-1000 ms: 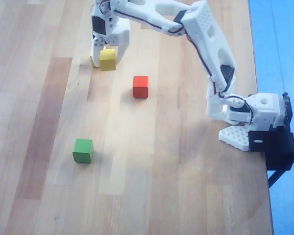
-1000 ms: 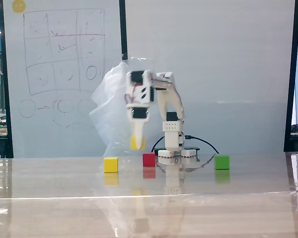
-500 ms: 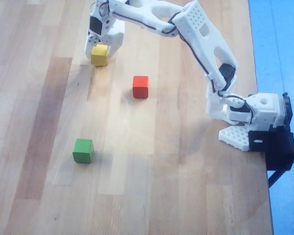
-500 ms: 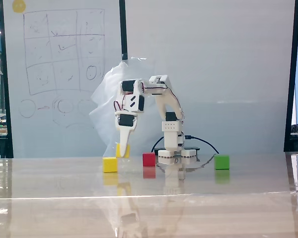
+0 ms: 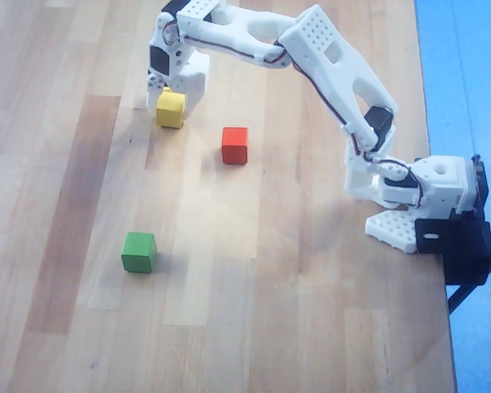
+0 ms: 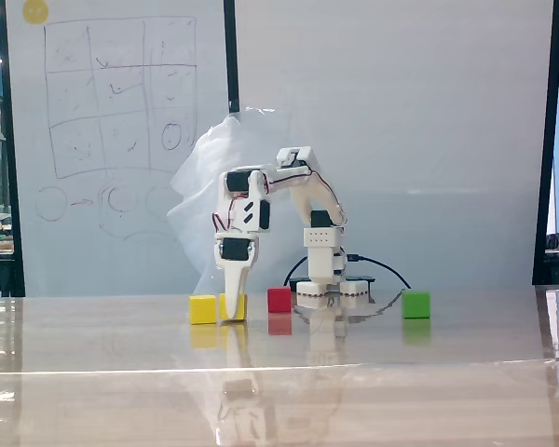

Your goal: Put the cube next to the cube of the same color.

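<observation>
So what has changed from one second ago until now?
The gripper carried the yellow cube down from the air to table level, just right of the other yellow cube in the fixed view. Whether the two touch, or the jaws have let go, cannot be told. The red cube and green cube stayed where they were.

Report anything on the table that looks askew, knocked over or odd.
Nothing stands out. The red cube and green cube sit flat and apart. In the fixed view the claw sets a yellow cube down beside the other yellow cube.
</observation>
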